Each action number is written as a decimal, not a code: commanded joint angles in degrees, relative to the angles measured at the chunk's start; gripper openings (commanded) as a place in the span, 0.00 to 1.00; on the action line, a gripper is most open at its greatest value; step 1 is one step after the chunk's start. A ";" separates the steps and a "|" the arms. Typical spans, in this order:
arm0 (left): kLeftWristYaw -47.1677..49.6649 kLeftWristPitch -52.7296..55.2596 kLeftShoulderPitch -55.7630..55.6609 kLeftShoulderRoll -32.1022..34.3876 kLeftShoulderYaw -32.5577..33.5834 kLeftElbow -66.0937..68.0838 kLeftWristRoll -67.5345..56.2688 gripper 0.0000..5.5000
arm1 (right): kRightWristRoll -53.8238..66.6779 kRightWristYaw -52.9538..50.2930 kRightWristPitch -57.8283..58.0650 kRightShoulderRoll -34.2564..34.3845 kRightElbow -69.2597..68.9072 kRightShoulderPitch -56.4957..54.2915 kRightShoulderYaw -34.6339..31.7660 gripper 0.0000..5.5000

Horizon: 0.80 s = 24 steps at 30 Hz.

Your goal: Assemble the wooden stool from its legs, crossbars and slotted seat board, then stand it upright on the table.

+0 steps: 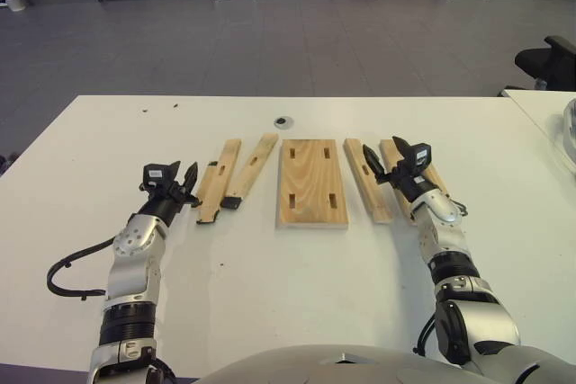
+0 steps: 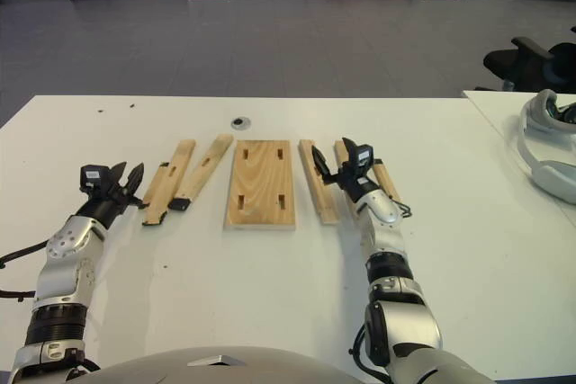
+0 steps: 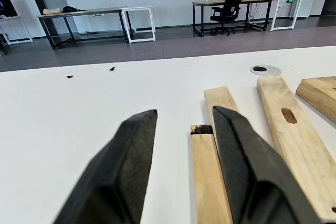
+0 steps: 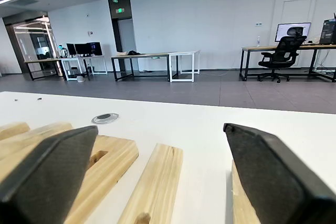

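Now, head views: white table (image 1: 108, 132) w/ flat rectangular pale-wood slotted seat board (image 1: 311, 183) lying at centre, four slots facing up. Left of it, three pale-wood bars side by side, slightly fanned: short left bar, outer left bar (image 1: 219, 179) & inner left bar (image 1: 254, 166), the latter w/ black near end. Right of board, three more: inner right bar (image 1: 369, 180), outer right bar (image 2: 385, 177) & a short one beyond it, partly hidden under the right gripper (image 1: 384, 152). That black two-finger gripper sits above the right bars, fingers spread wide, nothing btw them. Black left gripper (image 1: 183, 173) low over table, just beside short left bar, fingers a little apart, holding nothing. Small round grey grommet (image 1: 285, 120) in tabletop beyond board's far end. White headset (image 2: 549, 146) on neighbouring table, far right.

Left wrist view: left gripper's two black fingers (image 3: 126, 171) moderately parted. Short left bar (image 3: 206, 182), dark band across it, seen in the gap; touching or not, can't tell. Inner left bar (image 3: 286, 129) w/ oval slot alongside, corner of seat board (image 3: 320, 90) past it, grommet (image 3: 265, 69) further off.

Right wrist view: right gripper's fingers (image 4: 273, 171) wide apart, empty. Inner right bar (image 4: 155, 182) below the gap, seat board (image 4: 118, 153) next to it, grommet (image 4: 105, 117) beyond.
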 commanded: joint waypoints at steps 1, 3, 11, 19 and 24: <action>-0.53 0.25 -0.93 1.19 0.36 0.73 0.09 0.35 | -0.74 0.31 -0.60 -0.99 0.32 -0.64 0.41 0.81; -0.90 -0.23 -0.92 1.33 0.55 0.73 -0.14 0.35 | -1.09 0.46 -0.93 -1.48 0.11 0.16 0.53 0.81; -3.93 -2.88 -2.29 3.65 -0.45 2.09 1.11 0.35 | -3.92 -1.79 -4.87 -5.95 -0.08 2.78 0.31 0.81; -4.68 -0.86 -9.03 1.82 -3.45 0.39 0.17 0.35 | -0.90 -1.49 -1.95 -5.40 -3.02 -1.36 -0.15 0.81; -4.71 0.43 -9.09 0.01 -4.80 -1.97 -0.89 0.35 | -0.20 -1.82 0.45 -6.65 -6.70 -2.42 -0.54 0.81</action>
